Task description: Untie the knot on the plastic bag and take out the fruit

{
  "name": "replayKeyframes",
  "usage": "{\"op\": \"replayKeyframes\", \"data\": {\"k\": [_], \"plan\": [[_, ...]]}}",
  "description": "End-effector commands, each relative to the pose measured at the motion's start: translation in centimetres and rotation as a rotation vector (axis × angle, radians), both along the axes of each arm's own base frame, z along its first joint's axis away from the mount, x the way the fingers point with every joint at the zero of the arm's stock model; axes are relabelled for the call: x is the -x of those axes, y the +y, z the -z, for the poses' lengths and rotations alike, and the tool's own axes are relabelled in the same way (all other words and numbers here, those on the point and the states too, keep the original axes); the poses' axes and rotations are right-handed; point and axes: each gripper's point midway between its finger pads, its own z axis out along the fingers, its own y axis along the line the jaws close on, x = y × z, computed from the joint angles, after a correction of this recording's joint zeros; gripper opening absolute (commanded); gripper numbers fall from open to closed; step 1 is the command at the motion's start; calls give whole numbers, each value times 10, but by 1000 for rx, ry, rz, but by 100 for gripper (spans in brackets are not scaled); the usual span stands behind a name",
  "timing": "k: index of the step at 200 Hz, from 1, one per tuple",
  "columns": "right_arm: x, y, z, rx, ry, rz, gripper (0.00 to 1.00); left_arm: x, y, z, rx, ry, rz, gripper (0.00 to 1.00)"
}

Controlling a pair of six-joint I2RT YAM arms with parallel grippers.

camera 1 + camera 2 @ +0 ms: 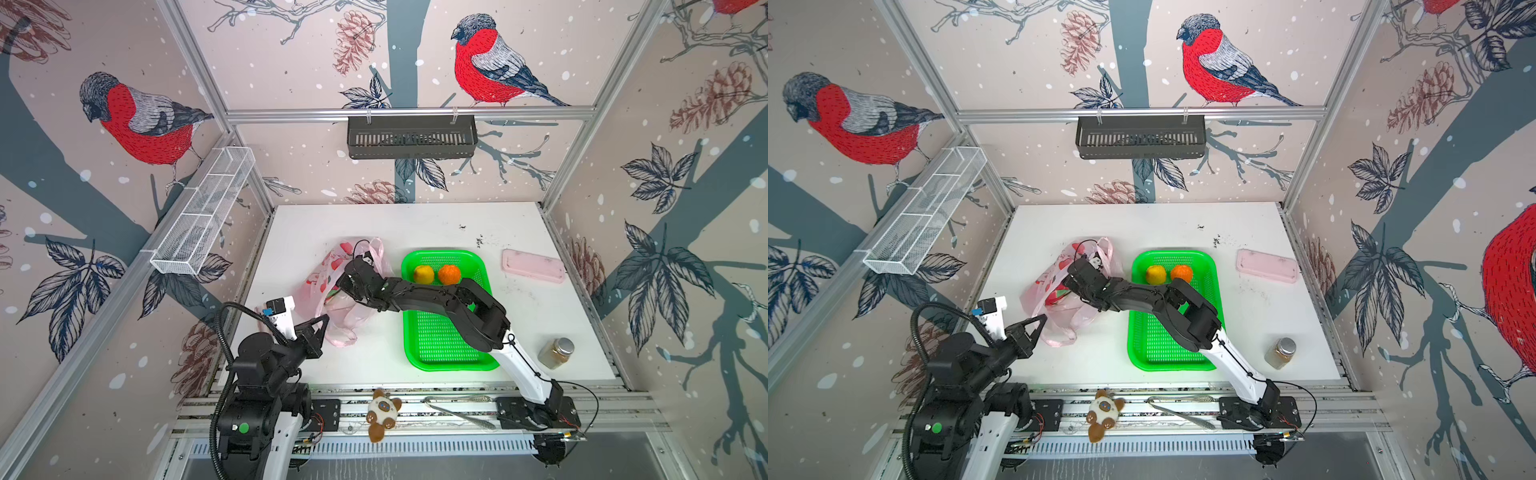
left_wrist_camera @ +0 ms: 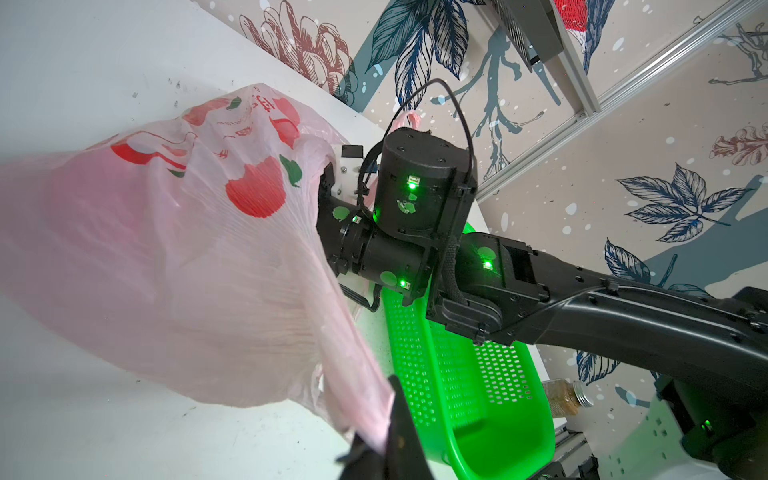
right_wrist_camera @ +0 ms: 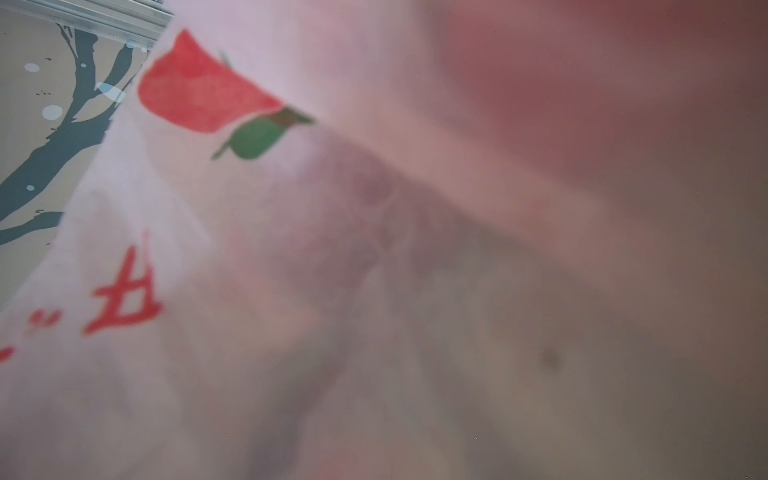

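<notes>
Both top views show the table [image 1: 536, 320] with a tray [image 1: 440, 336] holding the yellow ball [image 1: 423, 274] and orange ball [image 1: 449, 274]. Beside it lies the bag [image 1: 322, 282], mouth open; the rest is likely inside. Emptying is the step in hand. The left gripper [image 1: 325, 320] pinches the bag's near edge. The right gripper [image 1: 351, 277] reaches inside, jaws hidden, so I cannot tell. Next: close on one piece and lift clear.

Right gripper [image 1: 341, 286] seemingly inside plastic bag [image 1: 312, 293].
</notes>
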Motion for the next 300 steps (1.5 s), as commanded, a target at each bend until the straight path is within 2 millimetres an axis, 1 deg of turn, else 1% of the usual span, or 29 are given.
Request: {"op": "replayKeyframes", "data": {"k": [1, 48, 81, 95, 118, 175, 200, 235, 268, 281, 300], "plan": [[-8, 1, -3, -41, 2, 41, 56, 3, -5, 0, -8, -6, 38, 0], [-13, 1, 11, -80, 42, 74, 55, 6, -9, 1, -11, -11, 70, 0], [-17, 5, 8, -115, 27, 94, 54, 8, -10, 3, -24, -1, 81, 0], [-18, 6, 10, -126, 30, 101, 54, 9, -11, 5, -25, 0, 91, 0], [-20, 8, 12, -148, 39, 116, 51, 9, -13, 6, -30, 0, 106, 0], [-28, 8, 16, -156, 38, 144, 37, 10, -14, 9, -42, 7, 117, 0], [-28, 7, 20, -152, 47, 145, 30, 9, -14, 10, -47, 10, 116, 0], [-27, 6, 19, -150, 42, 144, 24, 8, -11, 13, -54, 26, 99, 0], [-26, 3, 22, -159, 46, 131, 17, 4, -7, 15, -61, 47, 76, 0], [-27, 1, 21, -164, 43, 124, 15, 2, -4, 14, -69, 50, 57, 0], [-28, 0, 13, -176, 26, 107, 12, -1, 1, 12, -78, 48, 23, 0]]}}
